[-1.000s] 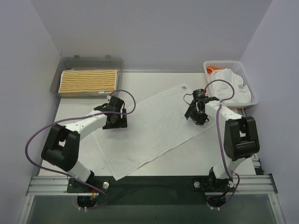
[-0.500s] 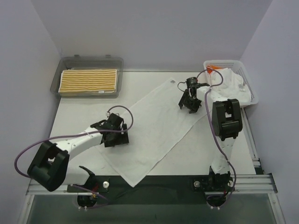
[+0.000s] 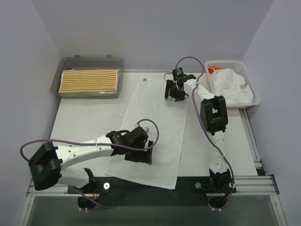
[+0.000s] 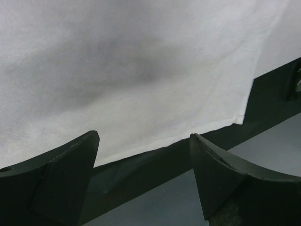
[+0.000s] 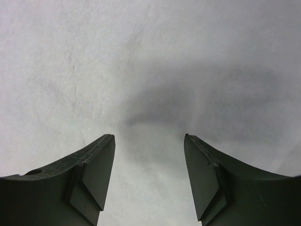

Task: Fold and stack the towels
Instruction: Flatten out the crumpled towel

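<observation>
Two tools, both open and holding nothing right now. My left tool (image 4: 144, 141) has its fingers spread wide just above the near end of the white towel (image 3: 155, 127). My right tool (image 5: 149, 136) hangs over the far end with a clear gap between its fingers, only cloth below.

That towel lies flat in the middle of the counter (image 3: 80, 117). Its long axis runs from far edge to near edge, leaning a bit right at the far end, and the near hem spills over the dark rail. So I've got one arm at each short end. I reckon an end-to-end fold comes next, and my left tool needs the near right corner (image 4: 240, 117), which sits off to its right.

The yellow striped towel (image 3: 89, 82) sits folded in the tray (image 3: 91, 61) at the far left corner. More white towels (image 3: 228, 84) are heaped in the basket (image 3: 230, 62) at the far right.

Writing: just a tiny tag (image 3: 144, 80) on the towel's far left corner, too small to read.
</observation>
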